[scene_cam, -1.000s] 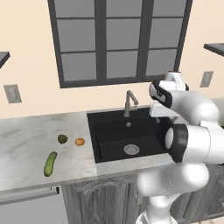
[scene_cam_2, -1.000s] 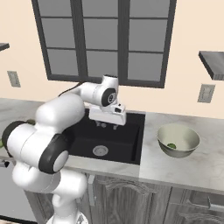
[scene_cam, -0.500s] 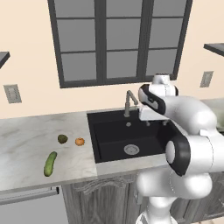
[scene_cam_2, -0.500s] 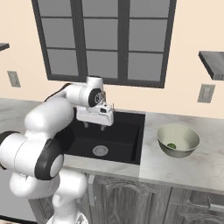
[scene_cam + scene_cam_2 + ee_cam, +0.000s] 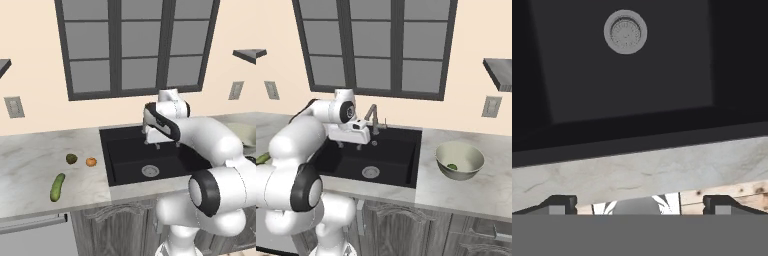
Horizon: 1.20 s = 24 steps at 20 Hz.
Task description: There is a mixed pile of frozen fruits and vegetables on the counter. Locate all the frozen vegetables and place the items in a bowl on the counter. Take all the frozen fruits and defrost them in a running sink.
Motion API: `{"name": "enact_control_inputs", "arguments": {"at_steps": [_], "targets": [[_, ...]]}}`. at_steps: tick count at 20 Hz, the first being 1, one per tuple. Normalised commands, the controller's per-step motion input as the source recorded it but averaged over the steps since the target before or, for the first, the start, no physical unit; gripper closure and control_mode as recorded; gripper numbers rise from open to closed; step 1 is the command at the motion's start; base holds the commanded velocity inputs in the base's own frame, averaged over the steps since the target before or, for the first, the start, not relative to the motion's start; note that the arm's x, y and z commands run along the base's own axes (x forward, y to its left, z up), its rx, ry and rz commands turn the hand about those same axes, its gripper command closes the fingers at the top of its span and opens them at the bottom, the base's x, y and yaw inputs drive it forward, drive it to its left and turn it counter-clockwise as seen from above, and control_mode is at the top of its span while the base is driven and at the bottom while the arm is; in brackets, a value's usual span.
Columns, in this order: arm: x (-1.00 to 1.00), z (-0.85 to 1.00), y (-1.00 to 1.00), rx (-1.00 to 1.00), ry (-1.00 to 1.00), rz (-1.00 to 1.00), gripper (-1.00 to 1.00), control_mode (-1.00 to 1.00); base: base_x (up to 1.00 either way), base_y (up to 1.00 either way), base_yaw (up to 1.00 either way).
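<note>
From my left base view, I have the gripper (image 5: 166, 145) hanging over the back half of the sink (image 5: 131, 169), its two fingers spread wide with nothing between them, just in front of where the faucet stands. The round metal drain (image 5: 150, 171) sits on the basin floor below and a little nearer to me. Out on the counter (image 5: 30, 170) to the left of the sink lie three pieces: the long green cucumber (image 5: 57, 187) nearest the front edge, the olive-brown ball (image 5: 71, 158) further back, and the orange ball (image 5: 91, 161) just beside it (the two are close, but apart). From my right base view, the gripper (image 5: 349, 145) again shows released and empty above the black basin, with the grey gooseneck faucet (image 5: 373, 117) rising just behind and to its right. On the counter right of the sink stands the pale bowl (image 5: 459, 160), and a small shiny dark green piece (image 5: 452, 167) rests inside it near the bottom. In my hand view, I look down past the open finger tips (image 5: 562, 203) at a strip of marbled counter, the sink's dark wall beyond it, and the drain toward the top.
</note>
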Motion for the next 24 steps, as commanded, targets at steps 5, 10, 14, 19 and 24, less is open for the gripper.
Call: {"name": "enact_control_inputs", "arguments": {"at_steps": [5,10,14,19,24], "targets": [[-0.13,0.06,0.49,-0.02,-0.02,-0.02,-1.00,-1.00,0.00,0.00,0.00],[-0.08,0.13,0.48,-0.01,-0.07,-0.03,-1.00,-1.00,0.00,0.00,0.00],[-0.13,0.05,0.52,0.00,-0.01,-0.02,-1.00,-1.00,0.00,0.00,0.00],[-0.18,-0.03,0.56,0.00,0.00,-0.01,-1.00,-1.00,0.00,0.00,0.00],[-0.16,0.00,0.55,0.05,0.00,0.00,-1.00,-1.00,0.00,0.00,0.00]]}}
